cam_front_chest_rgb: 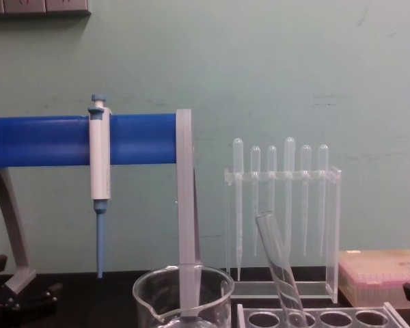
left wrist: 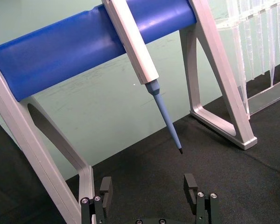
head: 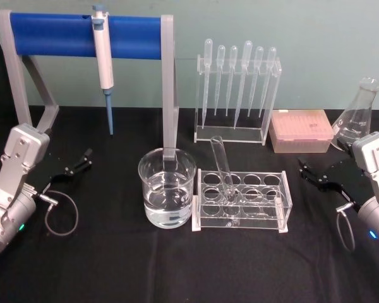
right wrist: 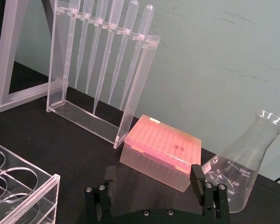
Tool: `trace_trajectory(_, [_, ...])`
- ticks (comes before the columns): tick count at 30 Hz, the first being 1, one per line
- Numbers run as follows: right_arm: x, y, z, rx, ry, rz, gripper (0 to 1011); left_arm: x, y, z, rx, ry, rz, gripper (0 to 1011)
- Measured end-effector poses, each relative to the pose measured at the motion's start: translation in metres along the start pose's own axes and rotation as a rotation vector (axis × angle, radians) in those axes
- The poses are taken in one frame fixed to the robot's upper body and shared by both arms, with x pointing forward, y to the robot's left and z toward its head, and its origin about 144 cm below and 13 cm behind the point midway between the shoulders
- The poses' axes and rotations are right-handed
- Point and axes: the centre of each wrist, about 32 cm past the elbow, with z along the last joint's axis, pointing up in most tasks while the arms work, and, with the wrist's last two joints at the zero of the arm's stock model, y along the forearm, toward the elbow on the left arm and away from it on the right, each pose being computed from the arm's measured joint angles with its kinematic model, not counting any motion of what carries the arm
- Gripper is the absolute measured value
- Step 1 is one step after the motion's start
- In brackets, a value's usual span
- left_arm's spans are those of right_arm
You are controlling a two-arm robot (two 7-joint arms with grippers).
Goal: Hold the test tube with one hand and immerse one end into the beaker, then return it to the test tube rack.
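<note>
I see white-and-blue pipette (left wrist: 133, 44) hung on blue bar (left wrist: 60, 51) ahead of left pincer (left wrist: 148, 185); pink tip box (right wrist: 161, 149) and flask (right wrist: 242, 172) just ahead of right pincer (right wrist: 151, 187).

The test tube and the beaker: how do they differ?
The test tube is slim and long; the beaker is wide and squat. The test tube leans tilted in a hole of the rack; the beaker stands upright on the table, beside the rack on the robot's left. The beaker holds clear liquid; the test tube looks empty. Both are clear glass.
</note>
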Motion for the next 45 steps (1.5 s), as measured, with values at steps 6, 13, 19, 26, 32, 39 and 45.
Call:
trace_trajectory(6, [0.0,0.0,0.0,0.0,0.0,0.0,1002,0.0,0.0,0.0,0.0,0.0,0.0,1000])
trace_trajectory(13, [0.0,0.0,0.0,0.0,0.0,0.0,1002,0.0,0.0,0.0,0.0,0.0,0.0,1000])
trace_trajectory(19, [0.0,0.0,0.0,0.0,0.0,0.0,1002,0.0,0.0,0.0,0.0,0.0,0.0,1000])
trace_trajectory(26, [0.0,0.0,0.0,0.0,0.0,0.0,1002,0.0,0.0,0.0,0.0,0.0,0.0,1000])
trace_trajectory(32, [0.0,0.0,0.0,0.0,0.0,0.0,1002,0.0,0.0,0.0,0.0,0.0,0.0,1000])
trace_trajectory(39, [0.001,-0.018,0.01,-0.002,-0.028,-0.005,1002,0.0,0.0,0.0,0.0,0.0,0.0,1000])
trace_trajectory(45, [-0.002,-0.042,0.025,0.02,-0.023,0.028,1002,0.0,0.0,0.0,0.0,0.0,0.0,1000])
